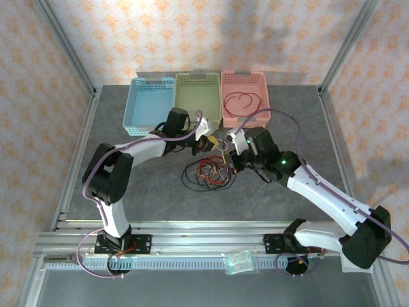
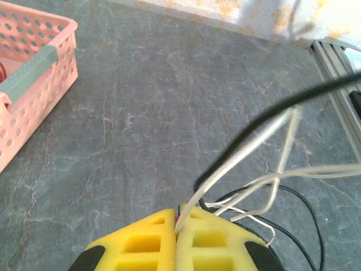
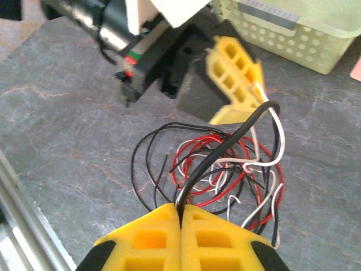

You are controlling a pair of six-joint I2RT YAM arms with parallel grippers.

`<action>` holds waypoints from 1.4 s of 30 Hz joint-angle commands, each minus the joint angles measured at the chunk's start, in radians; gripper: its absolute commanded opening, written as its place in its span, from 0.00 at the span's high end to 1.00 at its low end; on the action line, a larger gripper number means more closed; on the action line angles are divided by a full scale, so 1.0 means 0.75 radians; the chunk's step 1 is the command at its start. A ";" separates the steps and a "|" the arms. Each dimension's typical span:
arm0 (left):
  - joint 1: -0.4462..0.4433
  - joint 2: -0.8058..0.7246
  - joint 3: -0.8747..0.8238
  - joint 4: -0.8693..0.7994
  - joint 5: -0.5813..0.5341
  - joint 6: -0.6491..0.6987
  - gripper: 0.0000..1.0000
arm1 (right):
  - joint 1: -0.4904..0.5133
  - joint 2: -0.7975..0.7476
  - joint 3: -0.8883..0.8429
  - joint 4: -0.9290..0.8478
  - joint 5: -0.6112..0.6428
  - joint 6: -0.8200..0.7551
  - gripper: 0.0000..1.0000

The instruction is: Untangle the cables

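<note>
With the left gripper (image 2: 177, 219) clamped shut on a white cable (image 2: 248, 148) and the right gripper (image 3: 180, 212) shut on a black cable (image 3: 225, 148), the tangled cables (image 1: 208, 174) lay mid-frame on the tabletop (image 1: 140, 192), so separation would best proceed by slow, opposed pulls, watching for snags.

- The cables (image 1: 208, 174) lie in one loose tangle of thin black, red and white wires on the grey table (image 1: 153, 198), their loops overlapping.
- A black wire (image 3: 225, 148) runs in a slack arc from the tangle into the closed pads of the right gripper (image 3: 180, 217).
- A white wire (image 2: 248, 145) leads up into the closed left gripper (image 2: 176, 221).
- A dark red cable (image 1: 241, 102) lies apart, looped inside the pink basket (image 1: 243, 75).
</note>
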 commanded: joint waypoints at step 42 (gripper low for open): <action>-0.121 -0.910 0.134 -0.135 -0.726 -0.795 1.00 | -0.020 0.294 -0.450 0.939 0.116 0.394 0.69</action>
